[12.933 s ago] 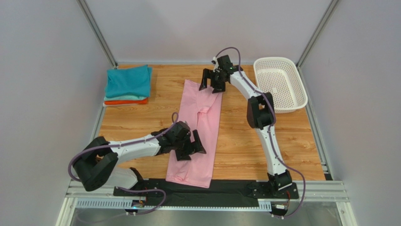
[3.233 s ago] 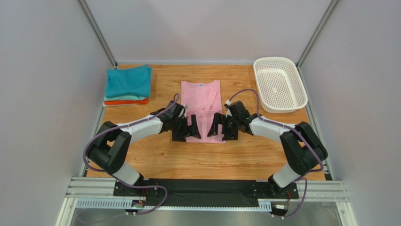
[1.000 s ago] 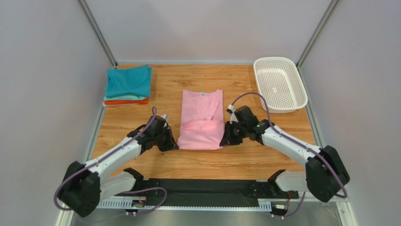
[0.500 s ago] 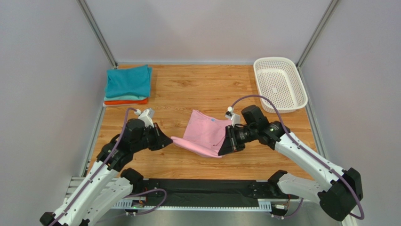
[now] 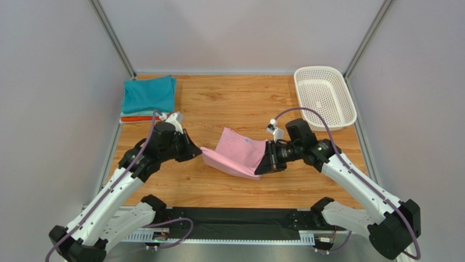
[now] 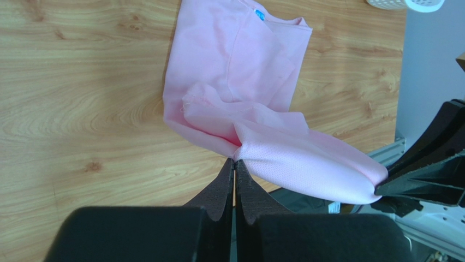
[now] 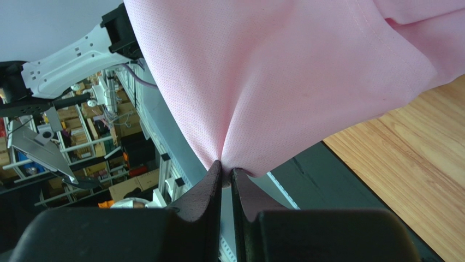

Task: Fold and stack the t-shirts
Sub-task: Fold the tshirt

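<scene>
Holding the pink t-shirt (image 5: pixel 236 155) up by its folded near edge, L pincer (image 5: pixel 196 152) & R pincer (image 5: pixel 263 165) each pinch a corner; collar end rests on tabletop (image 5: pixel 229 101), prob. to fold the near edge over onto that end.

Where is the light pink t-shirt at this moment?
In the top view, the light pink cotton t-shirt is mid-table, its near edge pinched between the left tool and right tool, its far edge resting on the wooden table.
</scene>
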